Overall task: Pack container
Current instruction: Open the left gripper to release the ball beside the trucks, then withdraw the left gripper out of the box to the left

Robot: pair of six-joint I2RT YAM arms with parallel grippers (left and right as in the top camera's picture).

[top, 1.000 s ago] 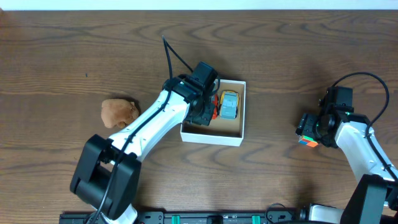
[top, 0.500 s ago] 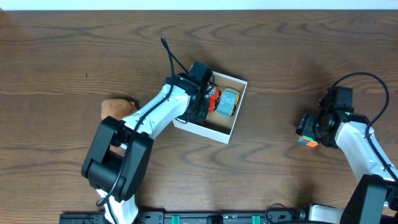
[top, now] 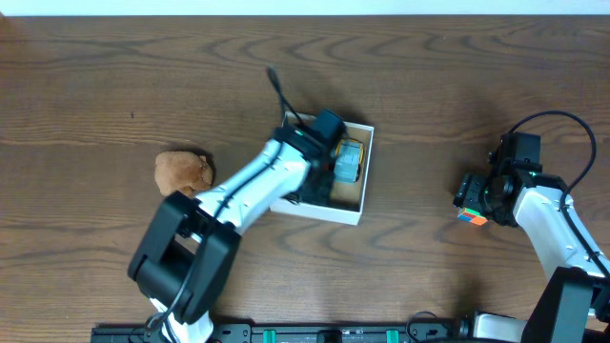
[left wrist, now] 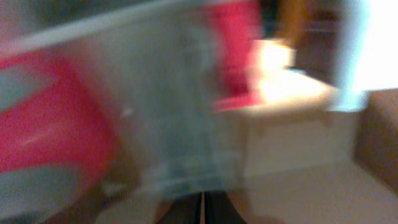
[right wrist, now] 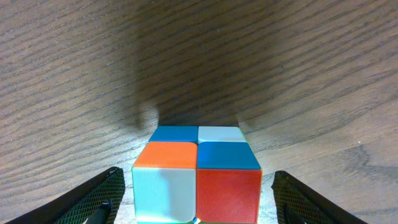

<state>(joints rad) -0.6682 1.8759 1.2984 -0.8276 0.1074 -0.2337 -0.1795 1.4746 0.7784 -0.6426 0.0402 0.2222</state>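
**Container Lay Mid-Table, Left Arm Reaching In**

The container (top: 355, 211), a shallow square cardboard box with white walls and a brown floor, lay near the middle of the wooden table (top: 95, 95). It was turned slightly off square to the table's edges. Inside it, against the right-hand wall, lay a small blue toy car (top: 349, 162) with yellow edges.

The left arm reached in from the lower left and covered the box's left half. The left gripper (top: 319, 173) was down inside the walls, just beside the car. From overhead its jaws were hidden under the wrist. The left wrist view was badly smeared: only blurred red shapes (left wrist: 43, 124), a pale wall and brown cardboard could be made out. At the bottom edge of that view the left gripper (left wrist: 202, 211) showed its jaws pressed together with just a thin seam between them. Whether they pinched anything could not be told.

A brown plush toy (top: 183, 171) lay on the bare wood, well to the left of the box and apart from it.

Far to the right, well away from the container, a two-by-two puzzle cube (top: 470, 218) rested on the table. The right gripper (top: 470, 205) hung over it. In the right wrist view the cube (right wrist: 196, 177) showed orange, blue, pale green and red faces. The right gripper (right wrist: 196, 208) stood with its jaws apart, one black finger on each side of the cube and a sliver of table visible between each finger and the cube.
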